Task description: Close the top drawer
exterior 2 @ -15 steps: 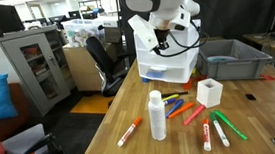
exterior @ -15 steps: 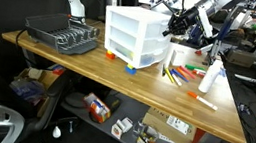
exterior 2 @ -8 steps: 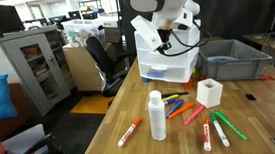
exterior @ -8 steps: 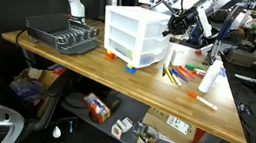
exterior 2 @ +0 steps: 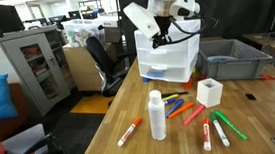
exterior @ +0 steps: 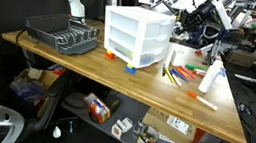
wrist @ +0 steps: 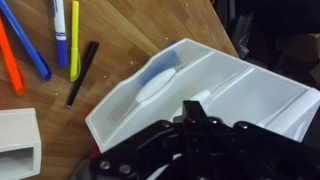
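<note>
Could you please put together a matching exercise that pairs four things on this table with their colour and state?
Things:
1. top drawer
2. bottle
3. dish rack
4. marker lying apart from the others

Descriptions:
A. orange, lying flat
B. black, at the table's end
C. translucent white, uppermost of three
D. white, standing upright

Pairs: 1-C, 2-D, 3-B, 4-A

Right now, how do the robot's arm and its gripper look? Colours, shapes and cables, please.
The arm is white, built of rounded, smooth segments. Black cables loop loosely beside its wrist. The gripper is black, with angular, linked fingers. No markings are readable at this size.
</note>
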